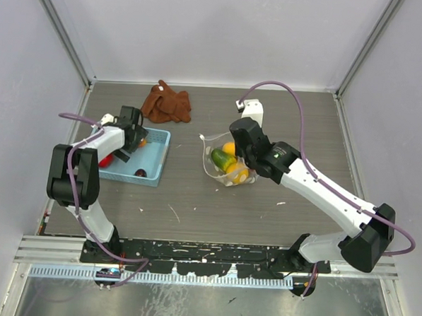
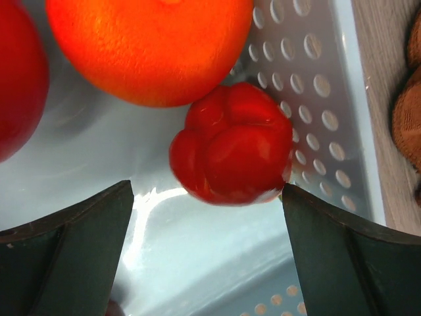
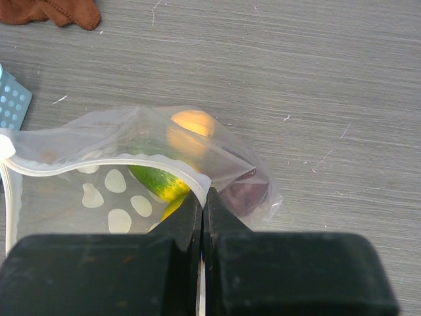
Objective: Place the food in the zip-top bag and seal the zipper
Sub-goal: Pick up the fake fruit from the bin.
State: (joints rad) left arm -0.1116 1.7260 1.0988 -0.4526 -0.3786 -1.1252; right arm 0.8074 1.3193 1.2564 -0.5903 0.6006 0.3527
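Note:
The clear zip-top bag (image 1: 215,152) lies mid-table with its mouth held open; it also shows in the right wrist view (image 3: 79,141). Inside it are a green-yellow piece (image 3: 158,182), two orange ones (image 3: 187,131) and a dark purple one (image 3: 247,195). My right gripper (image 3: 204,196) is shut on the pale zipper strip (image 3: 99,164) at the mouth's edge. My left gripper (image 2: 207,197) is open inside the light-blue basket (image 1: 153,162), its fingers either side of a small red toy pepper (image 2: 233,145). A large orange fruit (image 2: 148,46) and another red piece (image 2: 16,79) lie beside it.
A brown cloth (image 1: 168,103) lies at the back, beyond the basket and bag. A dark purple piece (image 1: 140,173) sits in the basket's near corner. The basket's perforated wall (image 2: 309,85) stands close to the right of the pepper. Grey walls enclose the table.

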